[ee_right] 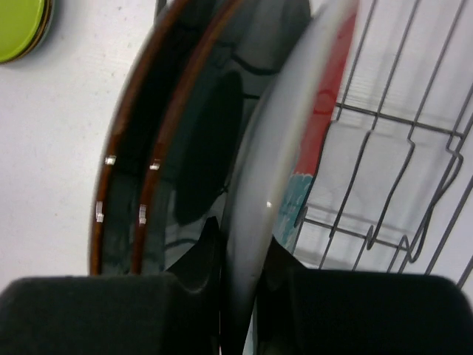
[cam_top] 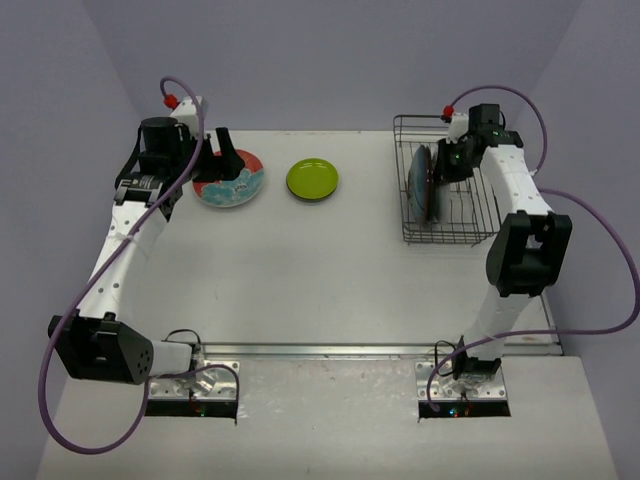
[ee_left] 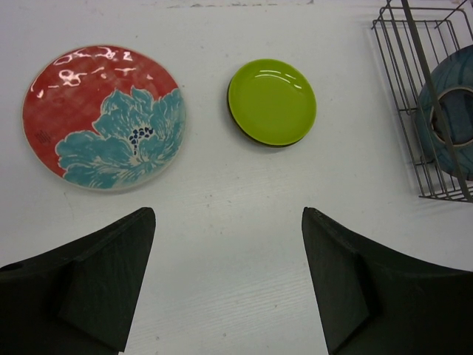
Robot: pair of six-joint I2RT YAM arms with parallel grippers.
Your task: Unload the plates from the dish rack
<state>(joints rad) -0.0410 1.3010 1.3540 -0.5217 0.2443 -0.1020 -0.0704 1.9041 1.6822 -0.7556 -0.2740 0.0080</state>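
Dark wire makes up the dish rack point(cam_top: 450, 238), which stands at the far right corner of the tabletop point(cam_top: 300, 270). Plates stand on edge in it, towards its left side. The right gripper point(ee_right: 240, 259) reaches down into the rack, and its two fingers are clamped on the edge of a pale-rimmed plate point(ee_right: 255, 185), one finger on each face. That plate's face shows red and some teal where it turns towards the rack's wires. Just to its left in the right wrist view stand two dark plates point(ee_right: 185, 148) with glossy faces and brown rims, close together and upright.

A red plate point(cam_top: 232, 180) with a teal flower lies flat near the far left corner of the tabletop. A lime-green plate point(cam_top: 312, 179) lies flat beside it, near the middle of the far edge, the two apart. The left gripper point(ee_left: 229, 222) hangs above the bare surface near the red plate, jaws spread wide with nothing between them.
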